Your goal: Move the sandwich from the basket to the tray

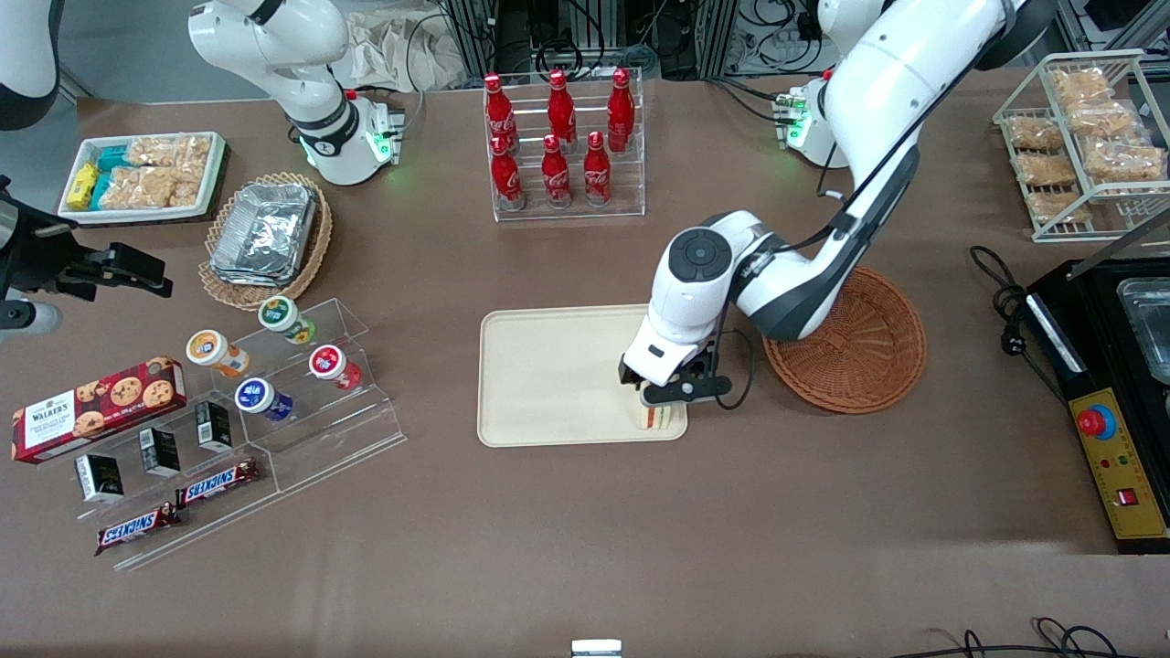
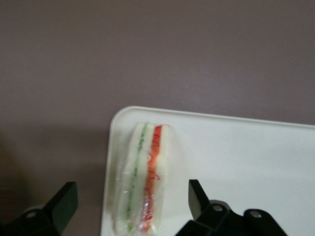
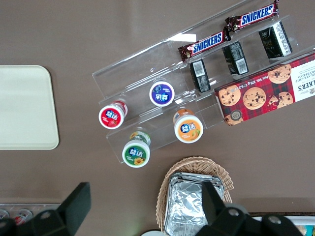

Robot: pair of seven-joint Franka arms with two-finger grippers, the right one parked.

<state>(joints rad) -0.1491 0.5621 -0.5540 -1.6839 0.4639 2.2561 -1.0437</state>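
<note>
The sandwich (image 1: 660,417), a wrapped white wedge with green and orange-red layers, stands on its edge on the cream tray (image 1: 548,375), at the tray's corner nearest the front camera and the basket. My left gripper (image 1: 673,393) hangs just above it, open. In the left wrist view the black fingers (image 2: 198,197) stand apart on either side of the sandwich (image 2: 145,182) without touching it, with the gripper (image 2: 132,192) over the tray's (image 2: 236,162) rounded corner. The reddish-brown basket (image 1: 859,356) lies beside the tray, partly under my arm, and holds nothing I can see.
A clear rack of red cola bottles (image 1: 562,137) stands farther from the camera than the tray. A tan basket of foil trays (image 1: 265,238) and an acrylic stand of cups (image 1: 283,366) lie toward the parked arm's end. A black machine (image 1: 1115,384) sits at the working arm's end.
</note>
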